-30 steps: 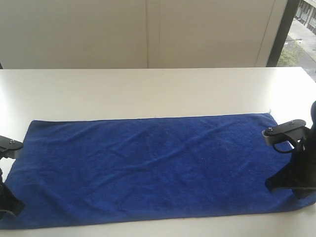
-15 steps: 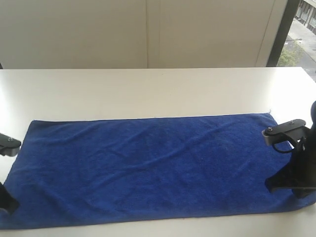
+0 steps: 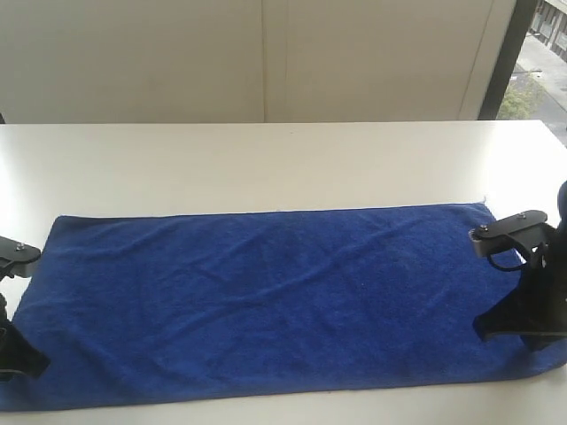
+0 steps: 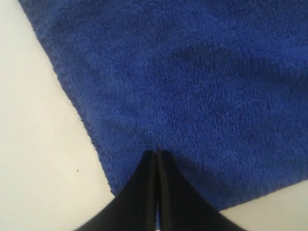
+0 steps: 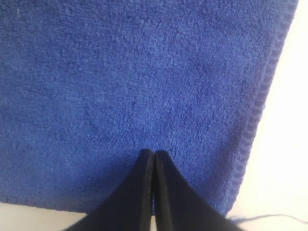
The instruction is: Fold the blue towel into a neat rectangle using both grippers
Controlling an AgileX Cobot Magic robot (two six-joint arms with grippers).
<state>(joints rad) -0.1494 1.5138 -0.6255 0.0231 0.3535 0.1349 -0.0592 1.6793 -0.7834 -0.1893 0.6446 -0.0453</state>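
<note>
- Leftmost, the black tapered left pincer [image 3: 37,361] is hanging over the near left corner of the cloth, close to its short edge.
- Seen from the left wrist view, the left pincer [image 4: 156,154] is pressing its two fingers flat together, clenched. The tips are meeting right at the pile, and I cannot tell whether they are nipping any fibres.
- Just above it, a small grey block [image 3: 19,258] on the left arm is poking in from the picture's edge.
- Across the middle, the deep royal-blue microfibre blue towel [image 3: 266,301] is lying spread out in a single unfolded layer. Its long side is running left to right and soft creases are crossing it.
- Under it, the smooth off-white worktop [image 3: 266,164] is showing a wide bare band behind the towel and thin strips at both ends.
- Behind the worktop, cream wall panels [image 3: 266,53] are filling the background.
- Further right, the black tapered right pincer [image 3: 479,324] is pointing inward over the near right corner of the towel.
- From the right wrist view, the right pincer [image 5: 154,154] is likewise clenched, fingers closed against each other, with the tips hovering above the cloth beside its stitched hem [image 5: 262,101].
- Above it, a second grey block [image 3: 507,234] is carrying a looping black cable [image 3: 507,264].
- Beyond the hem, a loose pale thread [image 5: 269,217] is trailing onto the worktop.
- Farthest right, a dark window frame [image 3: 500,62] is bordering an outdoor view.
</note>
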